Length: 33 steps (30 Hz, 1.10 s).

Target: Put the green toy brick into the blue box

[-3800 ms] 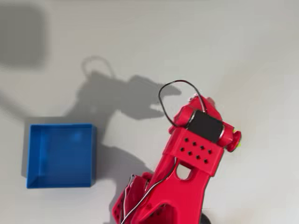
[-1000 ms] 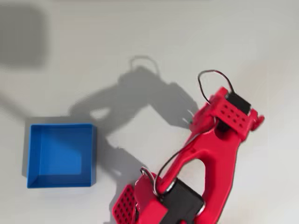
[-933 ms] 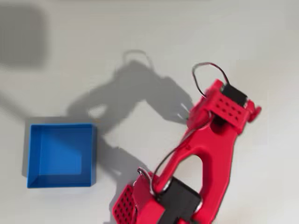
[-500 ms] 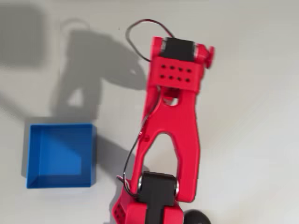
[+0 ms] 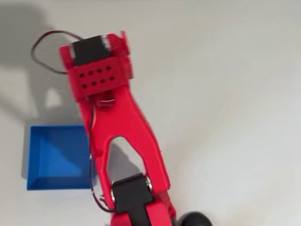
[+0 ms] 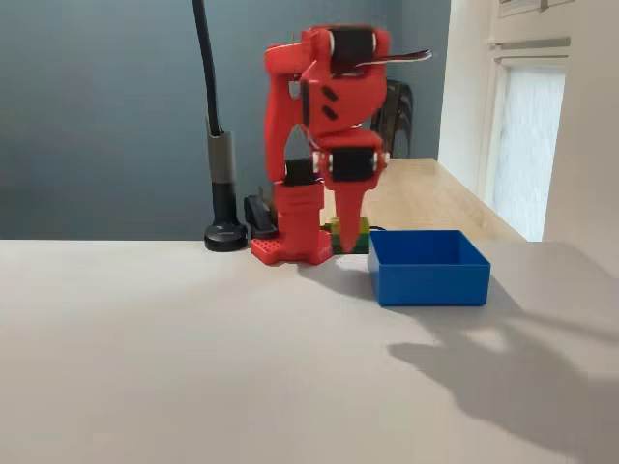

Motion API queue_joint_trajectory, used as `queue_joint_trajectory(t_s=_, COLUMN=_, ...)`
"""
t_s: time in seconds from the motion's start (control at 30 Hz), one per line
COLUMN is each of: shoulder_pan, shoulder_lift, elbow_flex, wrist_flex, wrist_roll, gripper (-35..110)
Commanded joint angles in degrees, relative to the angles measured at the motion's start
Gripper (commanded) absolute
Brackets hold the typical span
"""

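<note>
In the fixed view the red arm's jaws (image 6: 346, 240) point straight down, narrowed onto the green toy brick (image 6: 349, 232), which shows lime-green at their tips, held above the desk (image 6: 174, 358). Just right of the jaws sits the blue box (image 6: 428, 268), its near-left rim close beside them. In the overhead view the arm crosses the box's (image 5: 51, 155) right wall; bare desk lies right of it.

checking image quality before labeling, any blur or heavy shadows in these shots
Overhead view: the red arm is motion-smeared and casts a grey shadow over the table's upper left. Fixed view: the gripper is soft, and a dark arm shadow lies right of the blue box.
</note>
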Motion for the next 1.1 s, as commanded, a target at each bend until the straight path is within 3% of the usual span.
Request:
queue_joint_trajectory(t_s=0.0, shoulder_pan=-8.4, shoulder_lift=2.9, elbow_flex=-3.8, wrist_flex=2.0, wrist_roll=2.5, gripper=0)
queue_joint_trajectory(t_s=0.6, shoulder_pan=-36.6, shoulder_lift=2.9, elbow_flex=1.4, wrist_flex=3.6, wrist_roll=10.8, gripper=0)
queue_joint_trajectory(t_s=1.07, shoulder_pan=-40.8, shoulder_lift=2.0, elbow_flex=4.6, wrist_flex=3.3, wrist_roll=10.4, gripper=0)
